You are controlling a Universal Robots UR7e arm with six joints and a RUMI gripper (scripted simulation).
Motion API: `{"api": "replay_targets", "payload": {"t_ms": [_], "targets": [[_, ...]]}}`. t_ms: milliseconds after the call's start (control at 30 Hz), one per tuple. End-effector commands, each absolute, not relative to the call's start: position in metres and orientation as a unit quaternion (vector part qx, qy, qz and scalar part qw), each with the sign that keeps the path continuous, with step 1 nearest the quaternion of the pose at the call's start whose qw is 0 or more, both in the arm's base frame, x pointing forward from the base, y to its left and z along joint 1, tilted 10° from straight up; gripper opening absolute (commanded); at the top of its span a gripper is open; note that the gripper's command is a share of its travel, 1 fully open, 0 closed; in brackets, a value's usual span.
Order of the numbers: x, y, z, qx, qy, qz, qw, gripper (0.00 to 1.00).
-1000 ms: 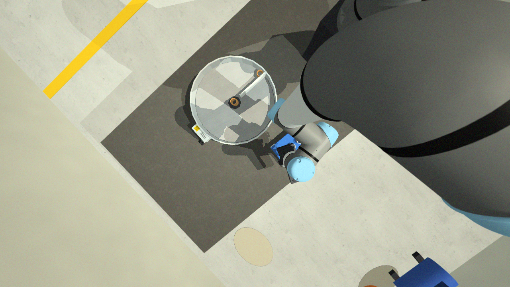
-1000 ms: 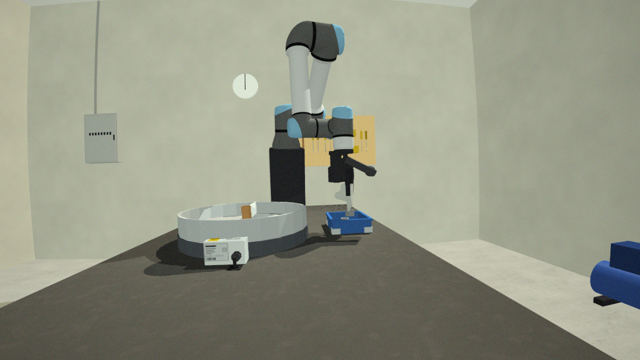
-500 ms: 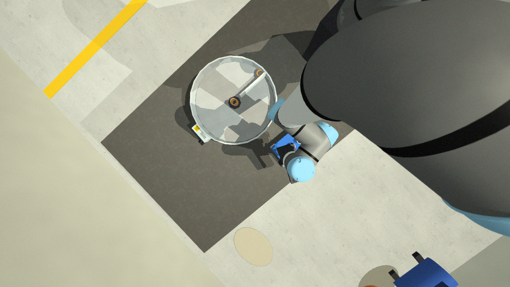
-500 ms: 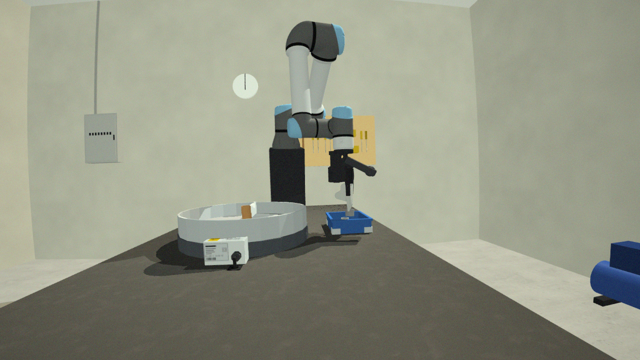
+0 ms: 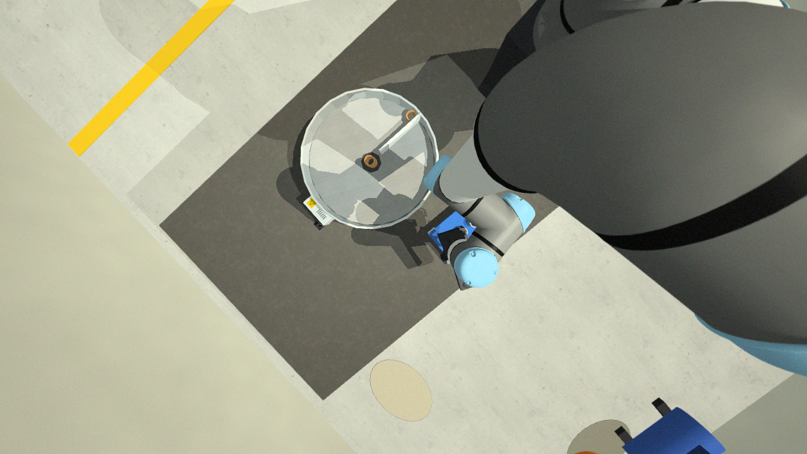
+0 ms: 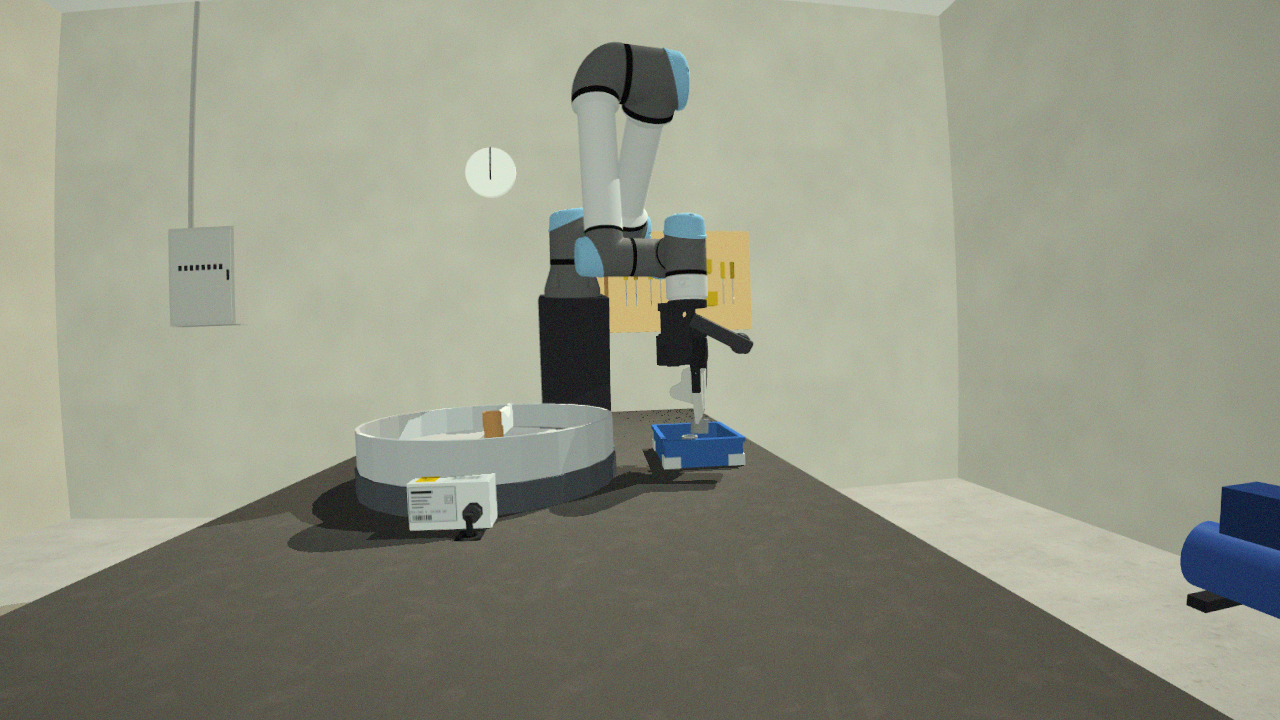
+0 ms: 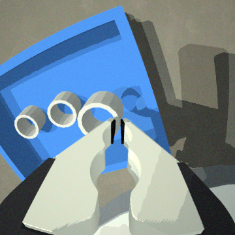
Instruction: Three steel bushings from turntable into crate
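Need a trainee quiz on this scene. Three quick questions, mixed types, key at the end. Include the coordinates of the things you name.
1. How many steel bushings (image 7: 36, 114) (image 7: 70, 98) (image 7: 104, 98) show in the wrist view?
2. True or false: the crate (image 5: 458, 220) (image 6: 699, 455) (image 7: 88, 72) stands inside the turntable (image 5: 305, 163) (image 6: 483, 458) (image 7: 225, 196).
3. What is the gripper (image 5: 461, 231) (image 6: 699, 419) (image 7: 118, 120) shut on?
A) the crate's rim
B) the wall of the largest-looking bushing in the wrist view
C) the turntable's divider

Key: 1: three; 2: false; 3: B

Between the earlier top and exterior pictures and the present ones, no change in position or state can be made out.
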State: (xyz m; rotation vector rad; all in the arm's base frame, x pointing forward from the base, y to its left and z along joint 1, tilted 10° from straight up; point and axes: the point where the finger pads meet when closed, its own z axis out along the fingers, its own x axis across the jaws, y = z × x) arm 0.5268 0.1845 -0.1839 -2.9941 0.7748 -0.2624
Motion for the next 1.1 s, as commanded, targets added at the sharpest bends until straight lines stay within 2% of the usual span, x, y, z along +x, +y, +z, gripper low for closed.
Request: {"api": "replay_targets", "payload": {"t_ms": [0, 1067], "targets": [[0.528, 0.185, -0.186, -0.964, 0.250, -0.085, 0.019, 0.00], [0.534, 0.184, -0.223, -0.964, 0.250, -0.085, 0.019, 0.00]]}}
